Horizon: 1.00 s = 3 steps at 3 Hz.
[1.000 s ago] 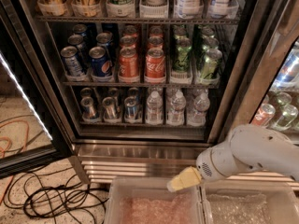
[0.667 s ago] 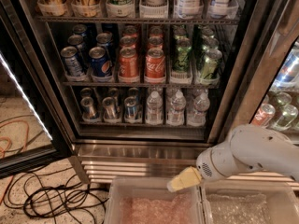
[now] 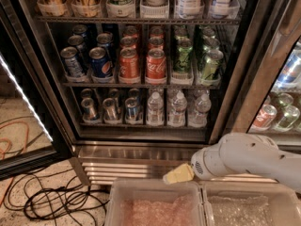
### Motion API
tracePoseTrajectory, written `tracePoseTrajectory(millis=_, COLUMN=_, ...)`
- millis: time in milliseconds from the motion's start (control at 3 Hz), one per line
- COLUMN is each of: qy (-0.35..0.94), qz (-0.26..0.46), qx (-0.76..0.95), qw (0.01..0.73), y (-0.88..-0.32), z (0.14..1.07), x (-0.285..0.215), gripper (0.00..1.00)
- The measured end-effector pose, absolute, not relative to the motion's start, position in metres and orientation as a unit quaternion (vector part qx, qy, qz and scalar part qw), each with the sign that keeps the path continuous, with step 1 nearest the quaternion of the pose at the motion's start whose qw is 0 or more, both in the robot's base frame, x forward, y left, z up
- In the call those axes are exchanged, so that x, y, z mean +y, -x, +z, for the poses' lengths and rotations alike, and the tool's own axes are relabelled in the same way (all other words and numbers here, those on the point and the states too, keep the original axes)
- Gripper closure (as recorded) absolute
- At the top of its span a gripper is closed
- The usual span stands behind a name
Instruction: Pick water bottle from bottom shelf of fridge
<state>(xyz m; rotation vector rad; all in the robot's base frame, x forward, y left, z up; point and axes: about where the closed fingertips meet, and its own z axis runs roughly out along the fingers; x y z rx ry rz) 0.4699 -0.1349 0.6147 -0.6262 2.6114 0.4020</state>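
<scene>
Filling the view, the fridge (image 3: 131, 161) stands open. Its bottom shelf (image 3: 141, 125) carries cans (image 3: 109, 110) toward 9 o'clock and water bottles (image 3: 177, 108) toward 3 o'clock. The tool (image 3: 178, 174) hangs at 5 o'clock, well below them; clenched or released, one cannot tell.

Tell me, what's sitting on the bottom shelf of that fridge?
On the bottom shelf: silver cans at left, water bottles at right. How far the rows run back is hidden. The gripper hangs outside, low, before the grille.
</scene>
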Motion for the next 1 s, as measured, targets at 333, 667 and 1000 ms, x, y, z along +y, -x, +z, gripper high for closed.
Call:
tracePoseTrajectory(millis=333, qy=0.158, qz=0.132, qx=0.944, qw=0.259, y=-0.505, z=0.613, x=-0.144, gripper=0.0)
tracePoseTrajectory(millis=667, qy=0.103, qz=0.127, qx=0.941, qw=0.295, y=-0.53, z=0.617, x=-0.154, gripper=0.0)
tracePoseTrajectory(millis=1000, qy=0.096, qz=0.129, qx=0.941, qw=0.299, y=-0.533, z=0.619, x=-0.154, gripper=0.0)
